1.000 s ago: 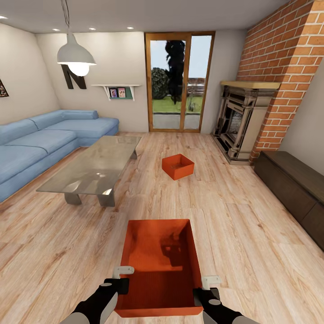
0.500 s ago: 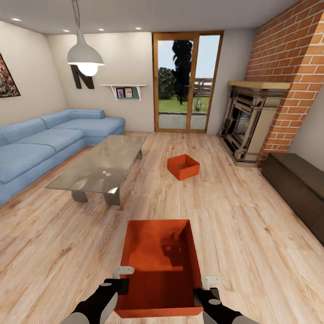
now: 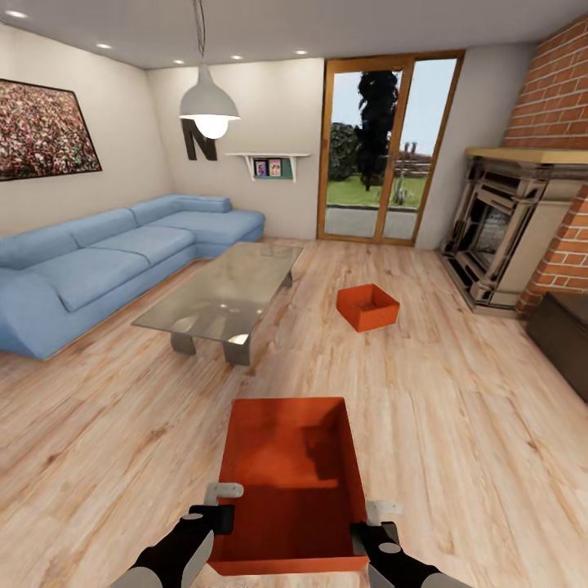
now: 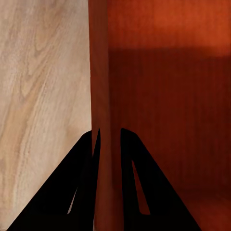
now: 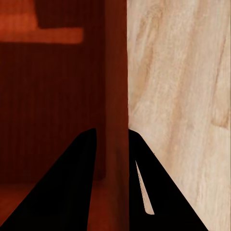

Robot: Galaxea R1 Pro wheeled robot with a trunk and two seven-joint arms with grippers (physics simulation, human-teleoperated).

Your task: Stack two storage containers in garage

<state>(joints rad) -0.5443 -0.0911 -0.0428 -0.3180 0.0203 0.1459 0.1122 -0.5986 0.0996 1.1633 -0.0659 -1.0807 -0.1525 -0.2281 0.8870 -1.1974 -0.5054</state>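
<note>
Turning left, tools (image 3: pixel 294 508) still gripping container (image 3: pixel 290 474)

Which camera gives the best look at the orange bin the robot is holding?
The head view: it shows the whole held bin with its open top. The left wrist view shows just one wall between the gripper's fingers, and the right wrist view likewise shows just one wall.

Home living room, blue sofa (image 3: pixel 122 261), brick fireplace (image 3: pixel 506 229), glass table (image 3: pixel 224 294)

You are seeing one readable sign: a big dark letter "N" (image 3: pixel 198 140) hanging on the far wall (image 3: pixel 269 90), partly behind the pendant lamp (image 3: pixel 209 104).
</note>
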